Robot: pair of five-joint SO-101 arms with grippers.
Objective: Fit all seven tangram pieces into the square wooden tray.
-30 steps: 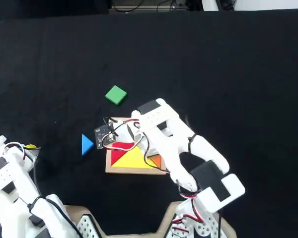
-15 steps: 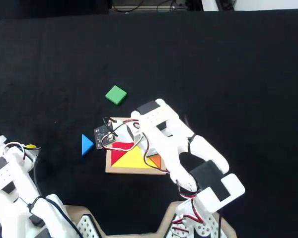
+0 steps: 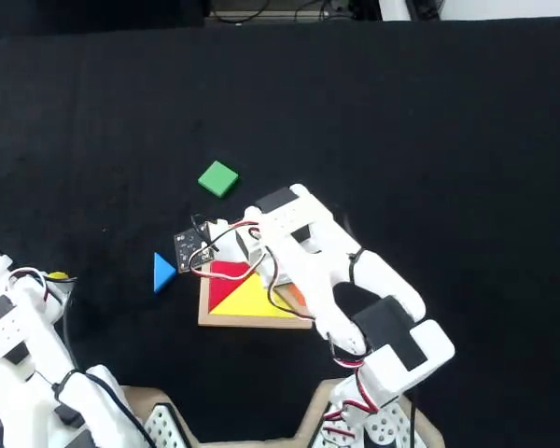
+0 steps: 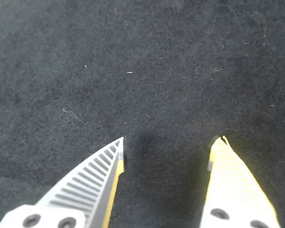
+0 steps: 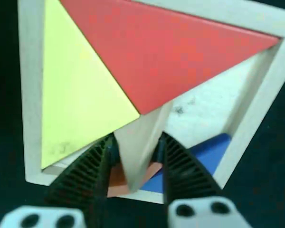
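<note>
Two pieces, a green square (image 3: 217, 178) and a blue triangle (image 3: 163, 272), lie on the bench (image 3: 401, 140) left of the centre tray (image 3: 252, 322). The right tool (image 5: 136, 138) is clamped on a pale piece (image 5: 143, 124) at the tray's unfilled gap; seating it flat likely comes next. The left tool (image 4: 171, 147) stands spread apart.

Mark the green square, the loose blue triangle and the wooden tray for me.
green square (image 3: 217, 178), high view, centre of its top face.
blue triangle (image 3: 163, 272), high view, middle of the piece.
wooden tray (image 3: 243, 322), high view, its near rim.
</note>
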